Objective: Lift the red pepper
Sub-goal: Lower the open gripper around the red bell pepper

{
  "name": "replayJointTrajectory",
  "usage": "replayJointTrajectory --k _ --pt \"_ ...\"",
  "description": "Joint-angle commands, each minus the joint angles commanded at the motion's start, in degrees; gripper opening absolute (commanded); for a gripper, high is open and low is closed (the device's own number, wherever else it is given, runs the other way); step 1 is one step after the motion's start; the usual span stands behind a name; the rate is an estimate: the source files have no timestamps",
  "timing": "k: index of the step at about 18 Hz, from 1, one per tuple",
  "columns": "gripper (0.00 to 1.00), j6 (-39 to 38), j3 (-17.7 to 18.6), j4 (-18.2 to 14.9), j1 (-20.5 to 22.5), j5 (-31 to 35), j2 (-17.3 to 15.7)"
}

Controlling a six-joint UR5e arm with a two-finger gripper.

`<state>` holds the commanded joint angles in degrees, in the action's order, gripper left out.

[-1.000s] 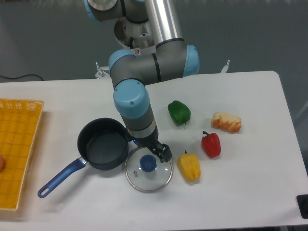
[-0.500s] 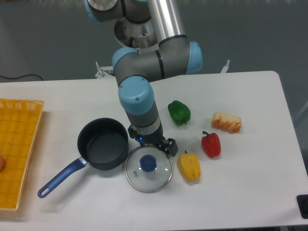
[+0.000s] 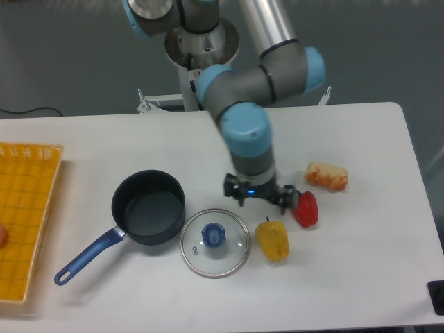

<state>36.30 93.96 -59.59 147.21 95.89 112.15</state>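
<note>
The red pepper [image 3: 305, 209] lies on the white bench [image 3: 361, 263], toward the right side, with a yellow pepper [image 3: 272, 240] just beside it to the lower left and a pale bread roll [image 3: 326, 176] near it above and to the right. The gripper [image 3: 260, 196] hangs well above the bench immediately left of the red pepper, its right-hand edge overlapping the pepper in the view; whether they touch cannot be told. The fingers are dark and seen from above, and stand wide apart. Nothing is seen held in them. Left of the gripper a dark saucepan [image 3: 148, 207] with a blue handle stands next to a glass lid [image 3: 214, 242] with a blue knob. A yellow basket [image 3: 24, 215] sits at the bench's far left edge
</note>
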Motion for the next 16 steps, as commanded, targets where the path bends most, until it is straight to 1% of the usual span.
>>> replayJointTrajectory --k 3,6,10,12,16 --pt "1.00 -1.23 0.00 0.26 1.85 -0.79 0.70" --pt "1.00 -3.43 -0.44 0.61 2.03 -1.23 2.11" --pt "1.00 -3.61 -0.61 3.60 3.00 -1.14 4.74" --pt "1.00 -3.52 -1.32 3.69 4.05 -1.14 5.54" --pt "1.00 -3.52 -2.46 3.69 4.49 -1.14 6.94"
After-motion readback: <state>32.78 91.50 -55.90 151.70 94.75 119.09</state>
